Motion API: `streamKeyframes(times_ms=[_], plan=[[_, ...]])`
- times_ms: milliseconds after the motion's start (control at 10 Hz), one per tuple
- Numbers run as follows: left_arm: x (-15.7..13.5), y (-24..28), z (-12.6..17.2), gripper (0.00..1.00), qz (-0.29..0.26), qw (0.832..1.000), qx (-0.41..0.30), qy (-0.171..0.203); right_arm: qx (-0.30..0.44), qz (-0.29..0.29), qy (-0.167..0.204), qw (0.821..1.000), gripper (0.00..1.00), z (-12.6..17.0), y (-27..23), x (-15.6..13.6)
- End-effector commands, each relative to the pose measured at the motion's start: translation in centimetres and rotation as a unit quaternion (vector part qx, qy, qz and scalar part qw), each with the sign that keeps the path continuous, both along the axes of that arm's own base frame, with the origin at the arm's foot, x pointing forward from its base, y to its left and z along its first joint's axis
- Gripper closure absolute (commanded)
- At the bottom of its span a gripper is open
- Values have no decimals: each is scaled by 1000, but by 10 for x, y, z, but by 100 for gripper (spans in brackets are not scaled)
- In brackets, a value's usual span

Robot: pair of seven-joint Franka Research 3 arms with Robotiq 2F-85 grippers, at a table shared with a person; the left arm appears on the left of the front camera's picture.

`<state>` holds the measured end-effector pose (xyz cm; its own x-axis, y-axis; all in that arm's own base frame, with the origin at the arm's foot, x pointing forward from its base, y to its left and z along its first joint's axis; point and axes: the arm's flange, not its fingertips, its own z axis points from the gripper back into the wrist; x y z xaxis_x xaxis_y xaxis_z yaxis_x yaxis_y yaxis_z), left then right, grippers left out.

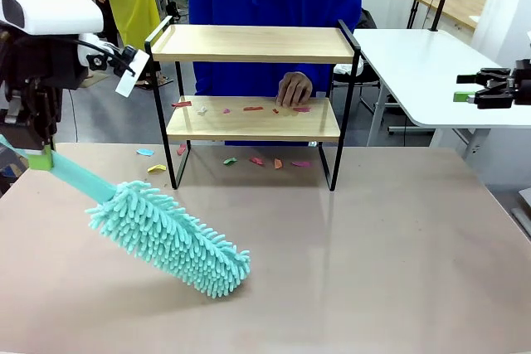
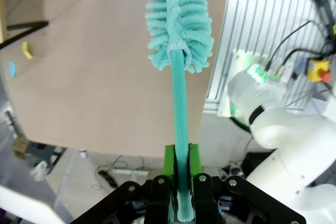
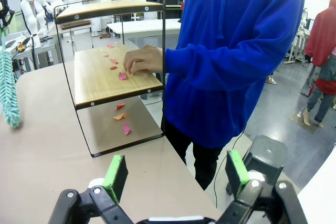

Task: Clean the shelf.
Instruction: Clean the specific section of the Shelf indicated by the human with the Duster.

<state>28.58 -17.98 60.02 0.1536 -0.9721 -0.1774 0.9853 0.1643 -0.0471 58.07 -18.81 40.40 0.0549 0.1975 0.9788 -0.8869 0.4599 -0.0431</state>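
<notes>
The left jaws are clamped on the teal handle of a duster (image 1: 170, 238), whose fluffy head slants down and away from them over the bench (image 1: 373, 271). Beyond the head stands the shelf (image 1: 253, 43). Coloured paper scraps (image 1: 249, 109) lie on its lower board, with a person's hand (image 1: 294, 89) resting among them. The right jaws gape apart, well past the shelf from the left jaws.

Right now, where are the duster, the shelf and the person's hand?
duster (image 1: 170, 238), front view, middle of its fluffy teal head.
shelf (image 1: 249, 43), front view, bare part of its top board.
person's hand (image 1: 294, 89), front view, back of the hand, at the lower board.
</notes>
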Motion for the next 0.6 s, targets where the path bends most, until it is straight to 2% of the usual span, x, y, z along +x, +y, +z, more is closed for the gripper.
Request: streamKeyframes(times_ms=[0,200,300,400,500], plan=[[7,-17,1,87,42,992,-107,50,1,0,-3,1000,0,3,2,0],[2,-38,-15,87,99,979,-173,43,1,0,-3,1000,0,3,2,0],[-3,-44,-20,87,161,965,-203,37,1,0,-3,1000,0,3,2,0],[-11,-51,-22,87,232,940,-247,29,1,0,-3,1000,0,3,2,0],[-20,-60,-23,87,318,911,-264,-1,1,0,-3,1000,0,3,2,0]])
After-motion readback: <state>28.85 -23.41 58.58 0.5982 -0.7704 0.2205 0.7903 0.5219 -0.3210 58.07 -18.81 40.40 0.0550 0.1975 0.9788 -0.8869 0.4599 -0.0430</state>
